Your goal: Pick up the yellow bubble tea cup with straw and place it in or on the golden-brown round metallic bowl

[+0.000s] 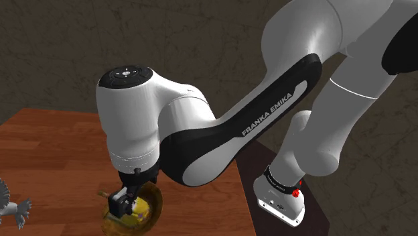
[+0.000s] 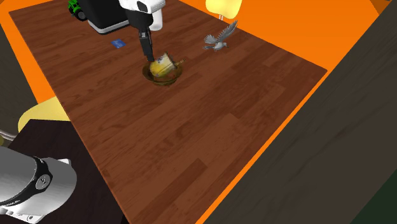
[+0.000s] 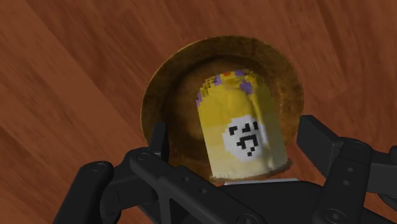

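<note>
The yellow bubble tea cup [image 3: 240, 130] with a white face label lies tilted inside the golden-brown round bowl [image 3: 283, 70] on the wooden table. My gripper [image 3: 235, 133] hangs right over the bowl with its fingers [image 3: 159, 137] spread on either side of the cup and a gap on each side. From the shoulder view, the gripper [image 1: 124, 201] reaches into the bowl [image 1: 155, 200] beside the cup [image 1: 142, 209]. Seen in the second exterior view, the cup [image 2: 162, 63] leans in the bowl [image 2: 170, 77] just under the gripper [image 2: 148, 55].
A grey bird figurine [image 2: 219, 39] stands on the table [image 2: 210, 121] near the bowl, also at the shoulder view's lower left [image 1: 13, 208]. A small blue item [image 2: 118, 43] lies near the black box. The dark stand [image 1: 268, 167] borders the table.
</note>
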